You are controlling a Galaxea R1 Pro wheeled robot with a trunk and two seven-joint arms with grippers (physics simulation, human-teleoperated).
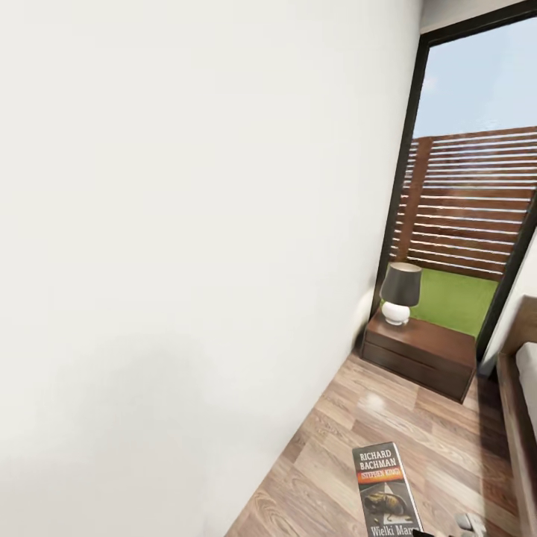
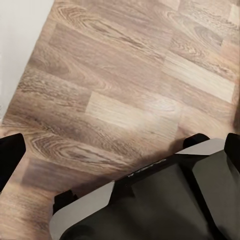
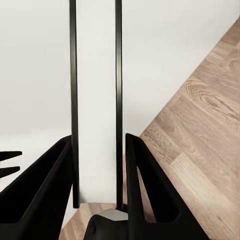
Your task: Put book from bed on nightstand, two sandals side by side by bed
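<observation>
The book, dark with an orange band and "RICHARD BACHMAN" in white, hangs above the wood floor at the bottom of the head view. In the right wrist view it stands edge-on, white pages between two dark covers. My right gripper is shut on it, one finger on each cover. The dark brown two-drawer nightstand stands ahead under the window, some way beyond the book. A strip of the bed runs along the right. My left gripper hangs open over bare floor, holding nothing. The sandals are out of view.
A white wall runs close along the left. A lamp with a dark shade and white base takes the nightstand's left part. The tall dark-framed window shows a slatted fence and grass. Wood-plank floor lies between wall and bed.
</observation>
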